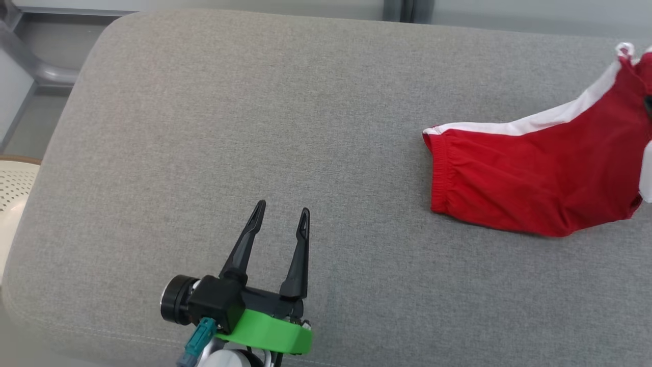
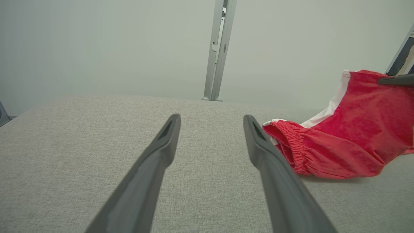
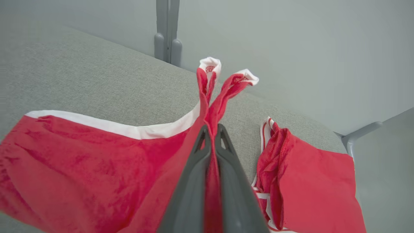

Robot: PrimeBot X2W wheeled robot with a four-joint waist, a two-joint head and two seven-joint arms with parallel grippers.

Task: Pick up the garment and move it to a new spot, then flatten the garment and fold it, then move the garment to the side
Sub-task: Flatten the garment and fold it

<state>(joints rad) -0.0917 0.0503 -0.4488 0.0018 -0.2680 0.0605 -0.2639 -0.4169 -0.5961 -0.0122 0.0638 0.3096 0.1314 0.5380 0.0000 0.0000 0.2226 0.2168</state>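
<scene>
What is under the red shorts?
The grey cushion. The right hand pinches the red shorts up at one end; whatever lies beneath the resting part is covered.

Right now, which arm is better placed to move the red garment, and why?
The right: the right gripper is shut on the garment, while the left gripper stands open, apart from it.
</scene>
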